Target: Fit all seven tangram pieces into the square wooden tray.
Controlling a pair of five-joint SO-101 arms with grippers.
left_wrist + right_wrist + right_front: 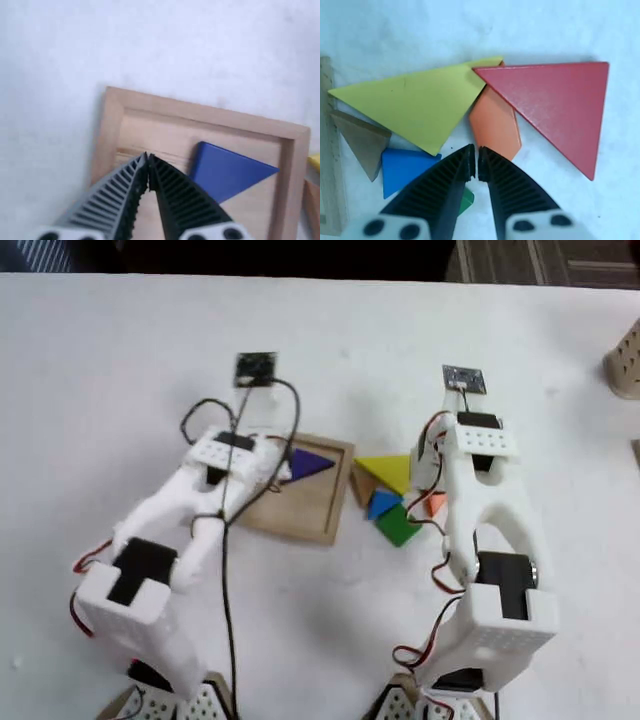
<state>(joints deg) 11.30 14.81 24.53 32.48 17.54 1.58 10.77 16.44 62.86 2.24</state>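
Observation:
The square wooden tray point(318, 512) lies between the two arms, and its rim point(200, 110) also shows in the left wrist view. In it lies one dark blue triangle point(227, 171) point(309, 462). My left gripper point(148, 161) hangs shut and empty over the tray floor beside that triangle. To the right of the tray lie the loose pieces: a yellow triangle point(415, 102) point(388, 472), a red triangle point(555, 100), an orange piece point(495, 126), a brown triangle point(362, 142), a blue piece point(402, 167) and a green piece point(398, 528). My right gripper point(474, 153) is shut and empty just above the orange piece.
Two small dark boards point(256, 368) point(464, 378) are mounted on the arms, one on each. A black cable point(228, 570) trails across the left arm. A wooden object point(625, 360) stands at the far right edge.

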